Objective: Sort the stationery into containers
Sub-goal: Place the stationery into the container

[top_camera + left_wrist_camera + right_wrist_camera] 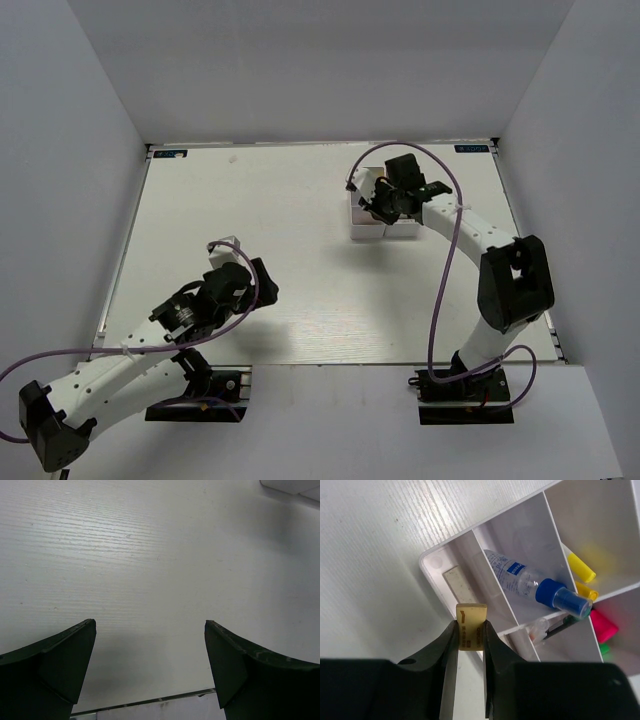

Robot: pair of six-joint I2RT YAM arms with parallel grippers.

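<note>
Your right gripper (470, 636) clamps the tan eraser (471, 616) at frame centre, over the tray (431, 562) edge, likely to join the grey eraser (455, 582). Your left gripper (150, 625) hangs spread apart, idle.

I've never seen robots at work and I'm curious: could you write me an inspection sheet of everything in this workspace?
Surface: white table, faint grain.
Job's things: white compartment tray holding a blue-capped bottle, yellow-capped pens, a pink highlighter and a pale eraser; a tan eraser is held at its edge.
Clutter: nothing seen.
Tools: left tool wide open, holding nothing; right tool shut on the tan eraser.
Cables: purple cable looping along each arm.
Surroundings: plain white walls on three sides.
</note>
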